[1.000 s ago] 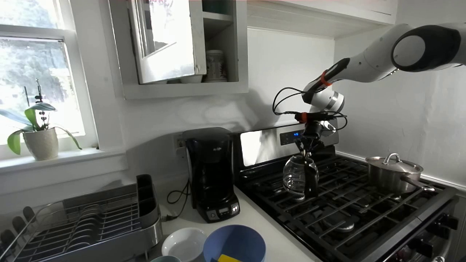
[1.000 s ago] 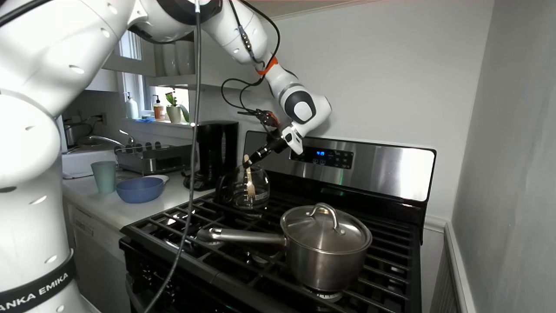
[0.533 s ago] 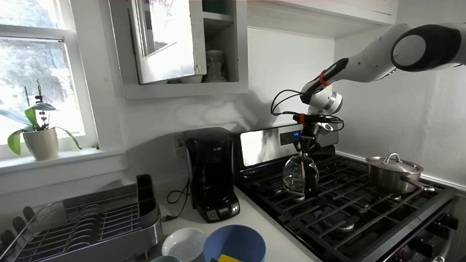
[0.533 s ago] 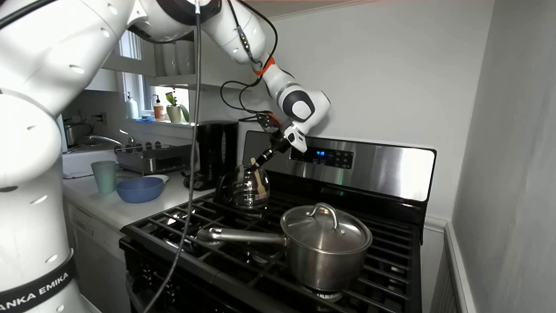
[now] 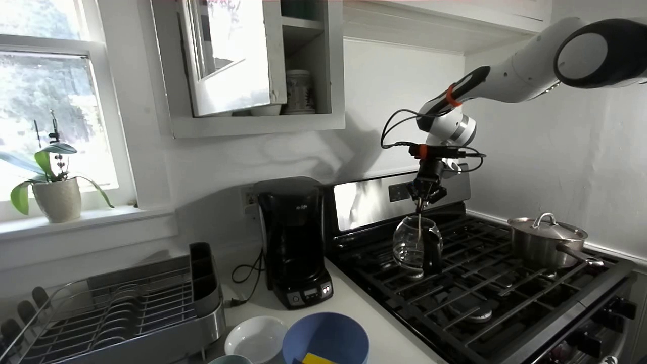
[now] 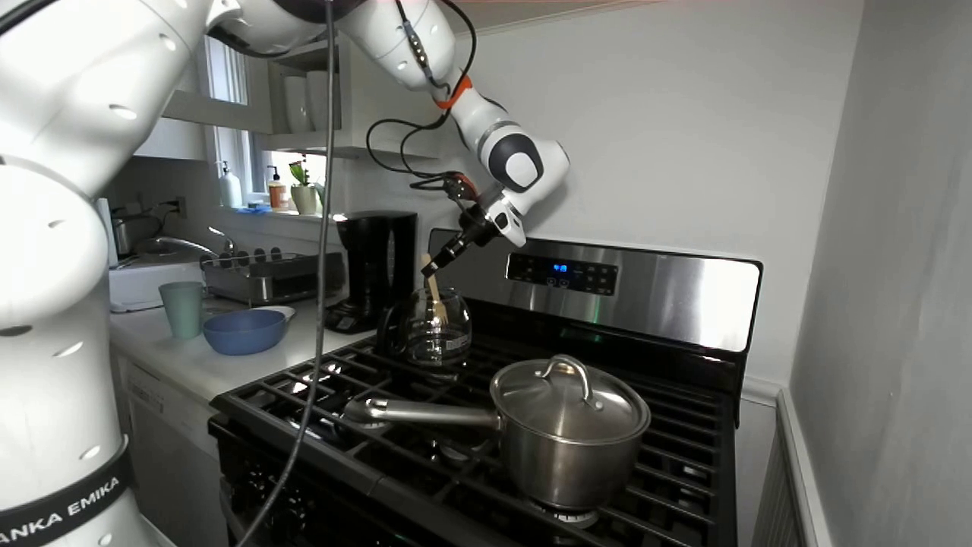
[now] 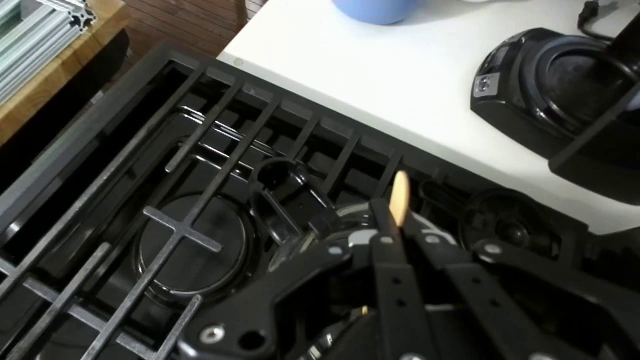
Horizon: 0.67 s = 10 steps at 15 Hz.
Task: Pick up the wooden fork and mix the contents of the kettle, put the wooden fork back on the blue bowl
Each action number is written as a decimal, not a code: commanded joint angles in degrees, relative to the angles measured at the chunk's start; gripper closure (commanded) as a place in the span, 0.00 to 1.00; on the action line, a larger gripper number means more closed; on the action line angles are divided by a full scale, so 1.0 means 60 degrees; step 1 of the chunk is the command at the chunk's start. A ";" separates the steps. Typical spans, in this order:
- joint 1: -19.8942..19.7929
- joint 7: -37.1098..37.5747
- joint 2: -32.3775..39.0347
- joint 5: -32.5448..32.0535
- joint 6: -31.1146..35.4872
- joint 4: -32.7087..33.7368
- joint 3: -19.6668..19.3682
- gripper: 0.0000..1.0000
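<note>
The wooden fork (image 6: 436, 298) is pale and thin, tines down. It also shows in an exterior view (image 5: 419, 222); in the wrist view only its handle end (image 7: 399, 197) shows. My gripper (image 6: 430, 270) is shut on the handle, just above the kettle; its fingers (image 7: 396, 220) pinch it in the wrist view. The kettle looks like a clear round glass carafe (image 6: 448, 342) with a black handle, on the stove (image 5: 407, 245). The fork's tines are inside its mouth, above its bottom. The blue bowl (image 6: 243, 336) stands on the counter (image 5: 328, 328), a yellow thing in it.
A lidded steel saucepan (image 6: 569, 463) stands on the stove, its handle sticking out. The black coffee maker (image 5: 293, 237) stands on the counter beside the stove. A white dish (image 5: 258, 338) and green cup (image 6: 182, 310) are near the bowl. A cabinet door (image 5: 237, 55) hangs open above.
My gripper and the fork first shifted within the kettle, the fork's tilt changing. Then they rose, so the tines sit higher inside the kettle. The kettle and bowl have not moved.
</note>
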 commanded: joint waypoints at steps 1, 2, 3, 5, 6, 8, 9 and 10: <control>0.0075 -0.0488 -0.1114 -0.0366 -0.0384 -0.0523 0.0073 0.99; 0.0125 -0.0663 -0.1342 -0.0437 -0.0406 -0.0586 0.0086 0.99; 0.0231 -0.0889 -0.1668 -0.0603 -0.0288 -0.0786 0.0102 0.99; 0.0493 -0.1359 -0.2358 -0.1186 0.0001 -0.1257 0.0148 0.99; 0.0660 -0.1505 -0.2763 -0.1568 0.0168 -0.1603 0.0189 0.99; 0.1021 -0.1636 -0.3638 -0.2277 0.0750 -0.2516 0.0358 0.99; 0.1179 -0.1637 -0.4031 -0.2587 0.1142 -0.2948 0.0468 0.99; 0.1347 -0.1577 -0.4477 -0.2883 0.1613 -0.3474 0.0621 0.99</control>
